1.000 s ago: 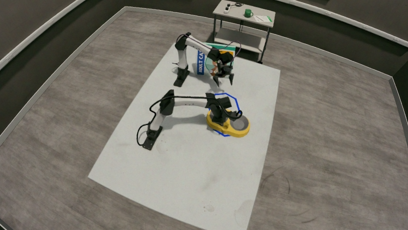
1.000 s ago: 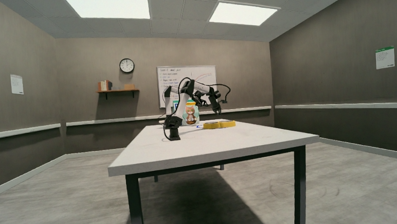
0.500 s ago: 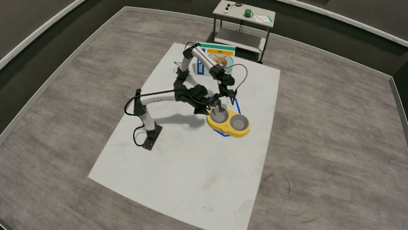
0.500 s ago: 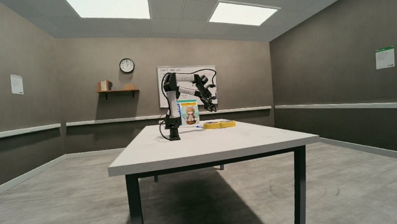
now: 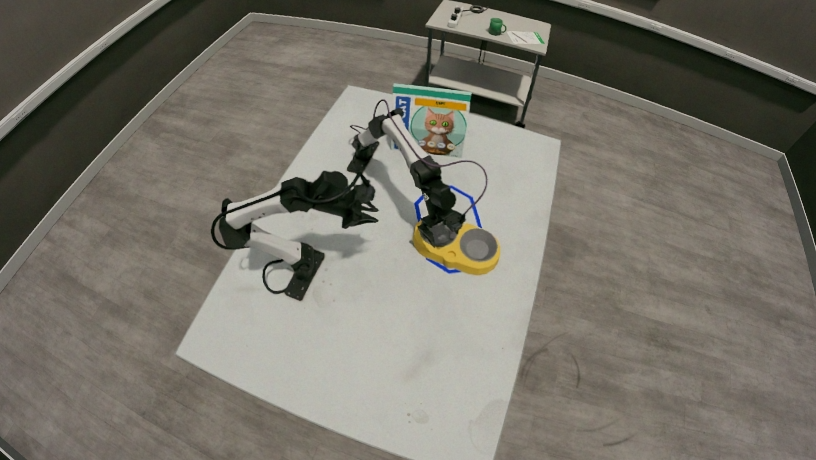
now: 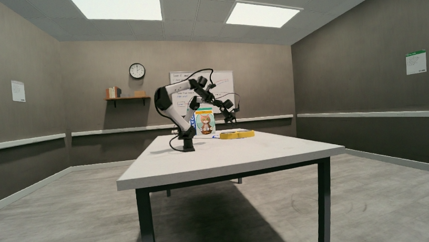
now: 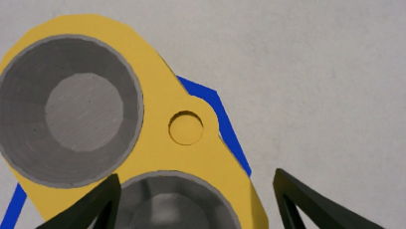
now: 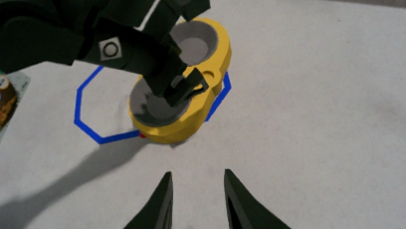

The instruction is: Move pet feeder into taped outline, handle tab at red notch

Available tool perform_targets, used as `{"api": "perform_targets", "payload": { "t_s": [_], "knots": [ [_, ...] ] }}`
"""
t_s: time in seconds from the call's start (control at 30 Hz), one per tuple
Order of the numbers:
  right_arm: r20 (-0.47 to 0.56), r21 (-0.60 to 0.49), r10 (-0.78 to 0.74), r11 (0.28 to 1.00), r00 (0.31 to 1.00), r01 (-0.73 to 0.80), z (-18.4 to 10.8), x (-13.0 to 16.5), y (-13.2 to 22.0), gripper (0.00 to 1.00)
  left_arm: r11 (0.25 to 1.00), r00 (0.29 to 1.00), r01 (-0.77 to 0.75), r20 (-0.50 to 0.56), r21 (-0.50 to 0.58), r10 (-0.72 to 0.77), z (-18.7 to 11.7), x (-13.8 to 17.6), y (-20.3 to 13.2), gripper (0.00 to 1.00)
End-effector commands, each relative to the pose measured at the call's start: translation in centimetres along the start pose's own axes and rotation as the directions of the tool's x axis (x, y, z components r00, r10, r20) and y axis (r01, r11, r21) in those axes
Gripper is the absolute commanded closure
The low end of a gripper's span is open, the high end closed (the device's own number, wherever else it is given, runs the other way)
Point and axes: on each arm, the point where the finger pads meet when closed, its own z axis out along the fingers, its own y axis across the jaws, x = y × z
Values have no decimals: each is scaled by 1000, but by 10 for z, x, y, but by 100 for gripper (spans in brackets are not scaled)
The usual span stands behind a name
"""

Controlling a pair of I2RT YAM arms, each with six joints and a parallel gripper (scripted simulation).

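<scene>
The yellow pet feeder lies across one end of the blue taped outline, with both ends past the tape. Its round handle tab is over the end tape, away from the red notch, which shows beside one feeder end. One steel bowl and the other bowl sit in the wells and look level. My left gripper is open above the feeder. My right gripper is partly open and empty, raised beside the feeder.
A cat food bag stands at the far end of the table. My left arm reaches over the feeder, with its forearm beyond my right gripper. A side cart stands beyond the table.
</scene>
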Motion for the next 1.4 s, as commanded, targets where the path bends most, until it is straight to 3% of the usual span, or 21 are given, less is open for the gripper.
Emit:
{"api": "perform_targets", "payload": {
  "t_s": [0.0,0.47,0.8,0.97,1.0,1.13,1.37],
  "knots": [
    [88,-50,-75,996,993,80,-10,7,3,66,998,997,44,-61,-52,-47,0,7,14,0],
    [318,-85,-193,969,928,231,-54,59,4,66,998,998,45,-47,-51,-47,-6,3,14,0],
    [374,-81,-211,963,903,259,-59,74,3,66,998,998,45,-47,-51,-47,-6,3,14,0],
    [382,-71,-202,967,902,246,-61,73,1,66,984,985,143,-83,-109,-152,3,12,16,57],
    [382,-71,-201,967,902,246,-61,73,1,66,976,979,174,-85,-128,-185,5,13,16,63],
    [382,-75,-202,966,902,248,-61,73,1,66,929,943,307,-63,-208,-326,20,7,10,63],
    [382,-75,-202,966,902,248,-61,73,1,66,888,914,391,-12,-242,-406,33,-1,-1,63]
  ]
}}
